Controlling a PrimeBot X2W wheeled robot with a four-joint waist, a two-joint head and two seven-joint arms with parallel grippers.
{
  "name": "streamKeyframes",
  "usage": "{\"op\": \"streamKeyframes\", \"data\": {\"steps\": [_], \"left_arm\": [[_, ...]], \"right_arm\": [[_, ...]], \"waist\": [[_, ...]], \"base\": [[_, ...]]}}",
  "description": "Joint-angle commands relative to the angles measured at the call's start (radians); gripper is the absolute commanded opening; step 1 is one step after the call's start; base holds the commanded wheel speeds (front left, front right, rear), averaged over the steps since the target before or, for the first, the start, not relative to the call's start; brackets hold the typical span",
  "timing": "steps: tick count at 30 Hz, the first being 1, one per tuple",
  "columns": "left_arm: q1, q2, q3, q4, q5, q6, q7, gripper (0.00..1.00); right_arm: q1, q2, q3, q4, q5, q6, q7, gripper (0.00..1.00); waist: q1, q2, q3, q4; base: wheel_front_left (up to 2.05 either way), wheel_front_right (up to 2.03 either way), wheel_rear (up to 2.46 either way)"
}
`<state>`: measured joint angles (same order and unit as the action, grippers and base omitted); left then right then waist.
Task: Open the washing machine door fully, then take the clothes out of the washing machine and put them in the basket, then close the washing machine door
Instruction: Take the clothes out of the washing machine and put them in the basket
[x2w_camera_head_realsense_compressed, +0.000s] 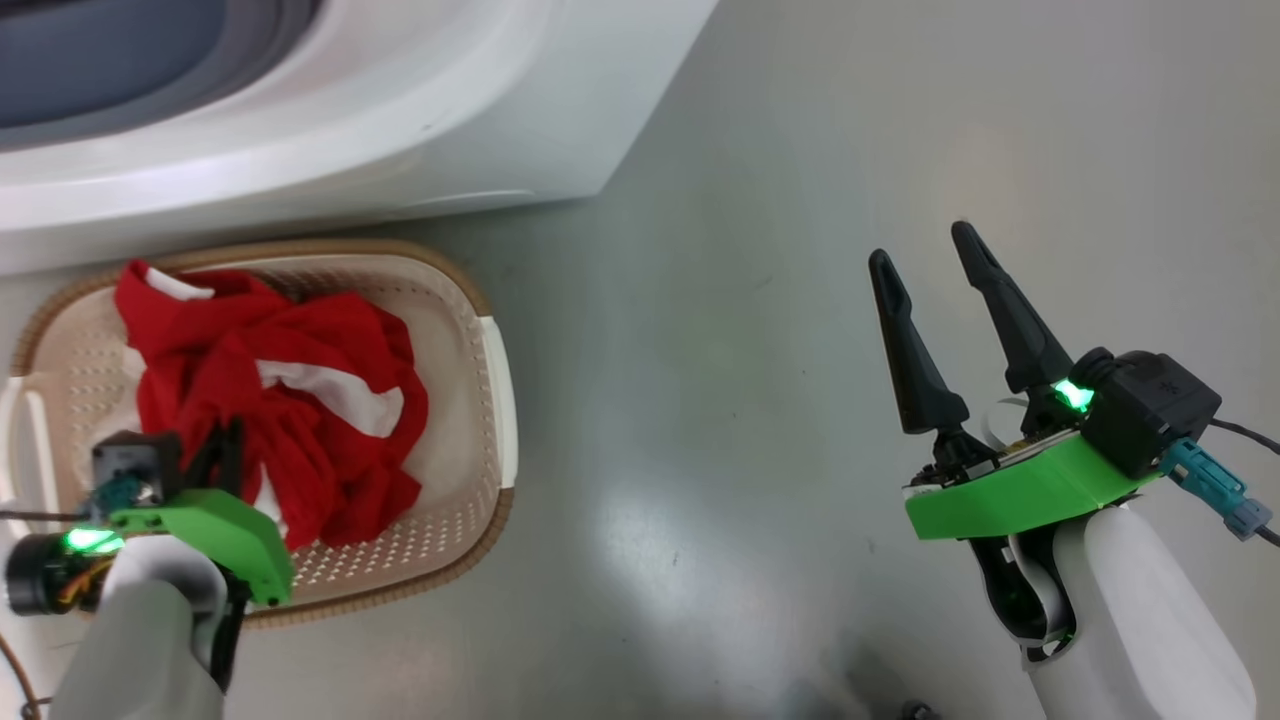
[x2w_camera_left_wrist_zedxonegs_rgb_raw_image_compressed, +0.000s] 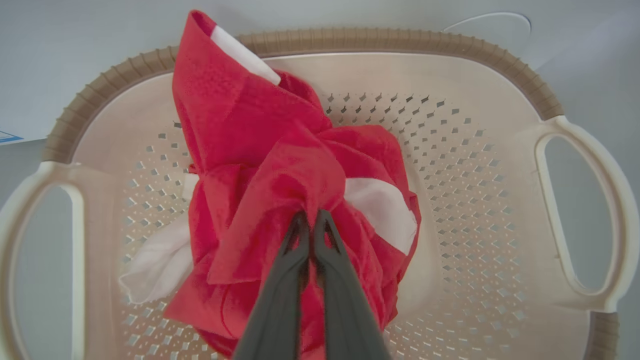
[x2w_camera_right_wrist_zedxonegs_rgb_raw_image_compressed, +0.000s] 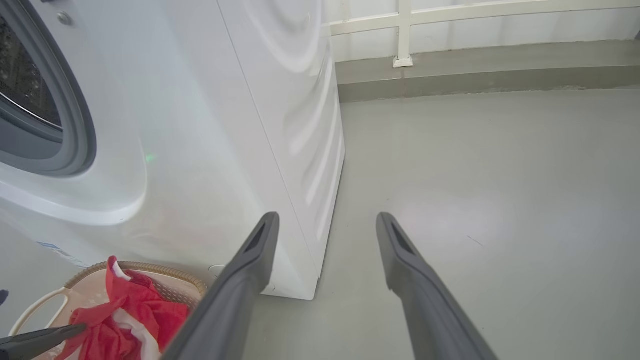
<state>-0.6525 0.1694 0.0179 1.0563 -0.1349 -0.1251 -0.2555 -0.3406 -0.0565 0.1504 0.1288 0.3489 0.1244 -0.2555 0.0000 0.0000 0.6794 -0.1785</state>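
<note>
1. In the basket (x2w_camera_head_realsense_compressed: 497, 385), which stands on the grey floor (x2w_camera_head_realsense_compressed: 750, 350) just in front of the washing machine (x2w_camera_head_realsense_compressed: 400, 130), the clothes (x2w_camera_head_realsense_compressed: 300, 400) lie in a crumpled red heap, with white patches showing among the folds.
2. One red corner with a white strip stands up against the basket's brown rim on the side next to the machine. A white piece spreads over the perforated bottom beside the heap.
3. The left gripper (x2w_camera_left_wrist_zedxonegs_rgb_raw_image_compressed: 311, 216) reaches down into the basket from above. Its two dark fingers are pressed together, and a bunched fold of the red fabric is pinched at their tips near the top of the heap.
4. The right gripper (x2w_camera_head_realsense_compressed: 921, 245) hangs over bare floor well to the right of the basket. Its fingers are spread wide with nothing between them, and they touch nothing.
5. In the right wrist view, the machine's white front and side panel rise at the left. The grey rubber ring (x2w_camera_right_wrist_zedxonegs_rgb_raw_image_compressed: 75, 125) runs round the opening, and a slice of the dark steel drum (x2w_camera_right_wrist_zedxonegs_rgb_raw_image_compressed: 20, 75) shows inside it.
6. The basket's cream handles stick out at both short ends. A green light glows on each wrist beside its green casing.
</note>
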Motion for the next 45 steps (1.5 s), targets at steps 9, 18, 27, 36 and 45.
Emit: {"op": "streamKeyframes", "data": {"steps": [9,18,27,36,45], "left_arm": [[-0.047,0.058,0.023,0.093,0.004,-0.003,-0.006,0.00],[-0.023,0.055,0.040,0.096,-0.010,0.006,-0.006,1.00],[0.067,0.029,0.056,0.051,-0.021,0.004,-0.006,1.00],[0.163,-0.003,0.076,-0.048,-0.024,0.000,-0.006,1.00],[0.274,-0.040,0.104,-0.221,-0.016,-0.003,-0.006,1.00]], "right_arm": [[-0.006,0.006,0.035,-0.026,0.002,0.006,-0.006,1.00],[0.005,0.006,0.028,-0.009,0.001,0.006,-0.006,1.00],[0.056,0.005,0.020,0.022,-0.010,0.006,-0.006,1.00],[0.119,-0.036,0.029,0.054,0.003,0.006,-0.006,1.00],[0.194,-0.077,0.023,0.073,0.019,0.006,-0.006,1.00]], "waist": [[0.0000,0.0000,0.041,-0.030],[0.0000,0.0000,-0.014,-0.023],[0.0000,0.0000,-0.150,-0.007],[0.0000,0.0000,-0.297,0.019],[0.0000,0.0000,-0.434,0.054]], "base": [[0.00,0.00,0.00],[0.00,0.00,0.00],[0.00,0.00,0.00],[0.00,0.00,0.00],[0.00,0.00,0.00]]}}
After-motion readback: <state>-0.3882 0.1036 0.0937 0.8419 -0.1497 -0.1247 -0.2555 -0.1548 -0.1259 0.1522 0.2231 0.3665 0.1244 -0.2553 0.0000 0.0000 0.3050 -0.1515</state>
